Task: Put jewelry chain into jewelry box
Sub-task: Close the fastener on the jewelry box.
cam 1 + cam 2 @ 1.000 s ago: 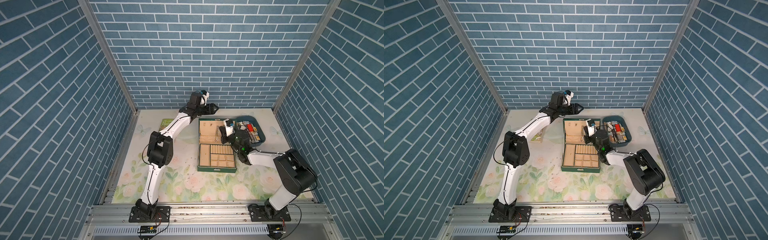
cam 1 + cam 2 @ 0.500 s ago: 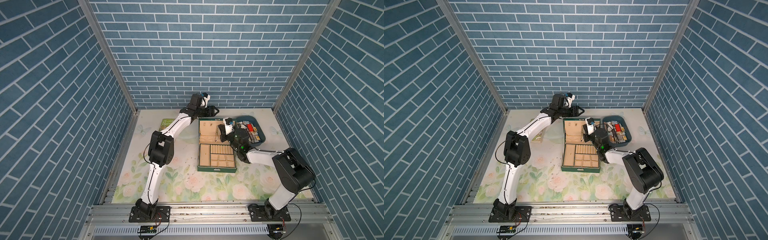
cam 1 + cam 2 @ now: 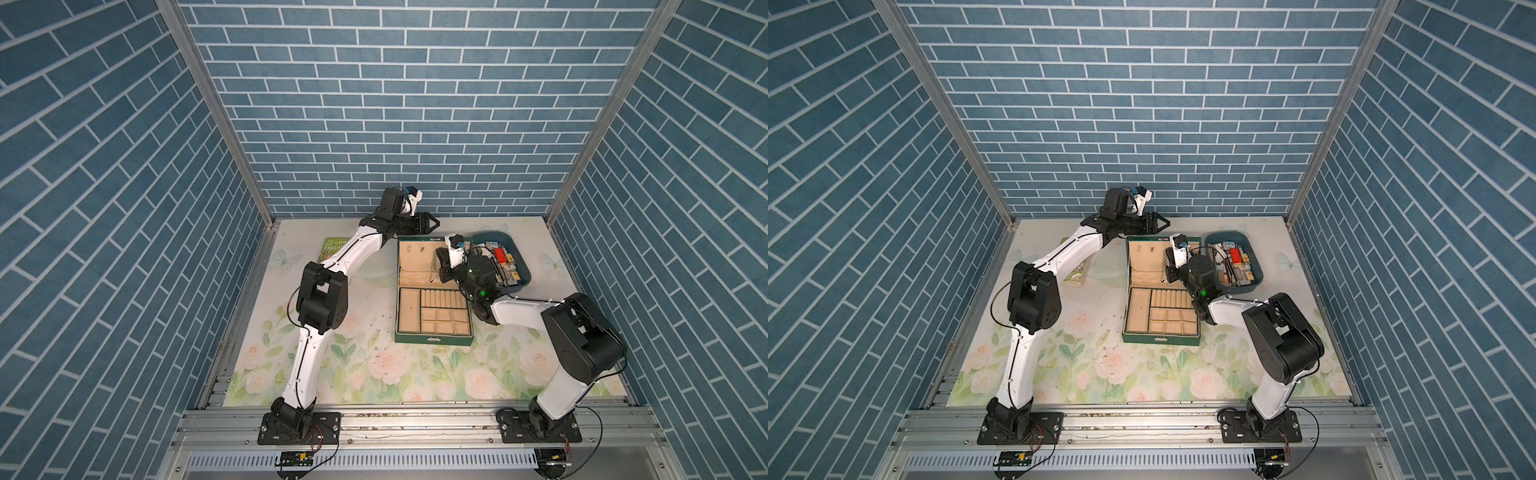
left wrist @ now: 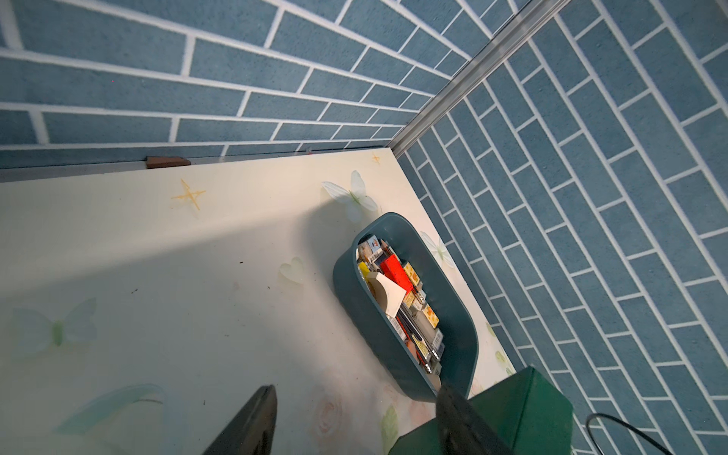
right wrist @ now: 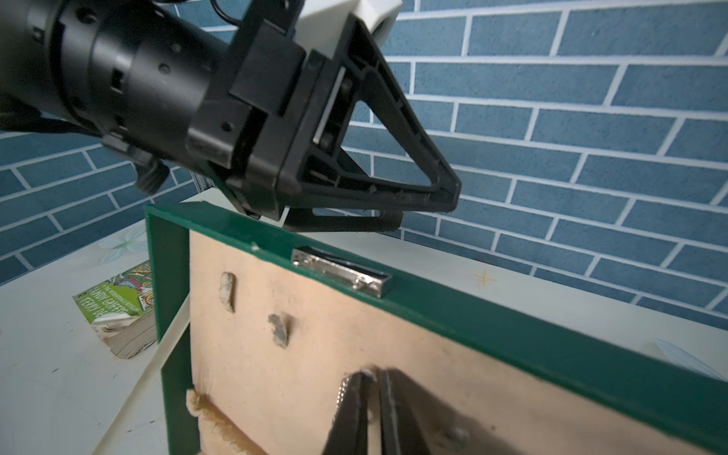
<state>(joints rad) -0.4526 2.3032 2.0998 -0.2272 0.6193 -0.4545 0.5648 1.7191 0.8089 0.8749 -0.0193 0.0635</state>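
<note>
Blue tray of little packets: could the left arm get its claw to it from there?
Probably yes. The open left claw sits at the box lid top edge, and only bare table shows between it and the tray.

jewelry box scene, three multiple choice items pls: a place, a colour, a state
1. The blue tray sits: A) beside the jewelry box B) inside it C) on top of it
2. The box's outside is: A) red B) white C) dark green
3. The right gripper is: A) wide open B) nearly shut beside the jewelry chain C) out of view
1 A: it stands on the mat next to the box. 2 C: green walls in both top views. 3 B: chain hangs from a hook in the lid, beside its nearly closed jaws.
</note>
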